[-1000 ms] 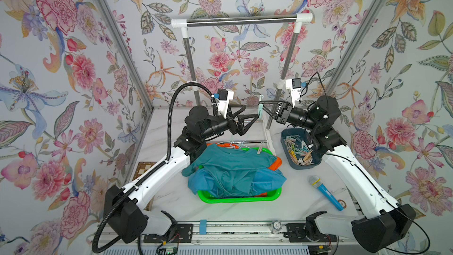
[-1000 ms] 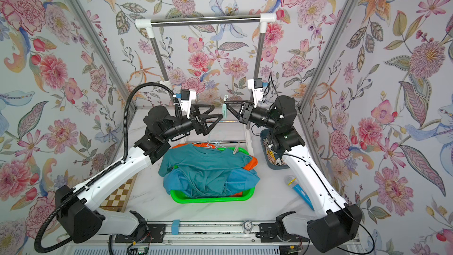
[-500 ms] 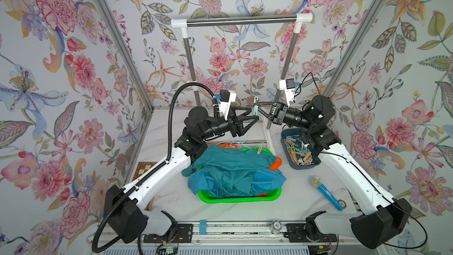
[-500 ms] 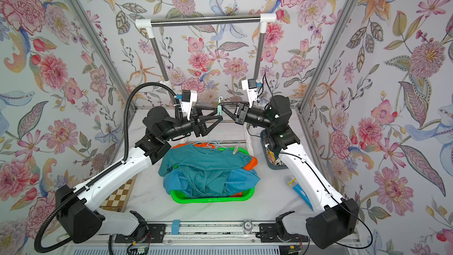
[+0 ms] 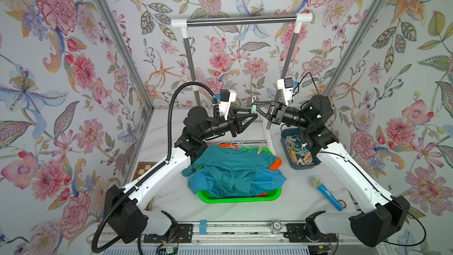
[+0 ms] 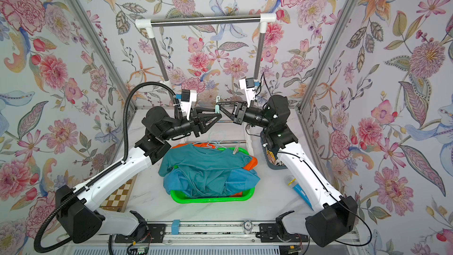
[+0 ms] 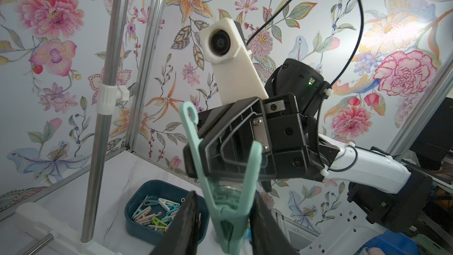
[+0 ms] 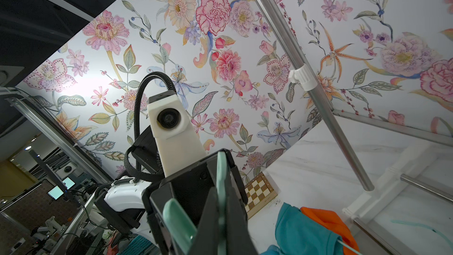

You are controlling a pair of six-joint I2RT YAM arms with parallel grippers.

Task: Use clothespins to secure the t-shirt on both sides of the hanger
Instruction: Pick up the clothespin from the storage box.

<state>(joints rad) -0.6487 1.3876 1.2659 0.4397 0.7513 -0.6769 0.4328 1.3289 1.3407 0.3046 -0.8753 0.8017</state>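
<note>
Nearest me, at the middle of the table and toward its near edge, sits the green basket, heaped with shirts. The teal t-shirt lies on top and spills over the rim. A blue microphone lies toward the near right corner. A chessboard shows at the left edge, behind my left arm.

At the t-shirt's far end, the pale hook of the hanger shows just beyond the collar. A beige clothespin is clipped on the shoulder toward the right edge.

Further back, by the right edge, the dark blue bin holds the loose clothespins.

Above the far half of the table my two arms meet in the air at a mint clothespin. My right jaws are pressed together, pinching it by its handle end with the small hook pointing up. My left jaws stand on either side of its clamping end, with the fingers close against it. Whether they press it, I cannot tell.

Farthest off, the clothes rack stands along the far edge, its bar high above everything.
</note>
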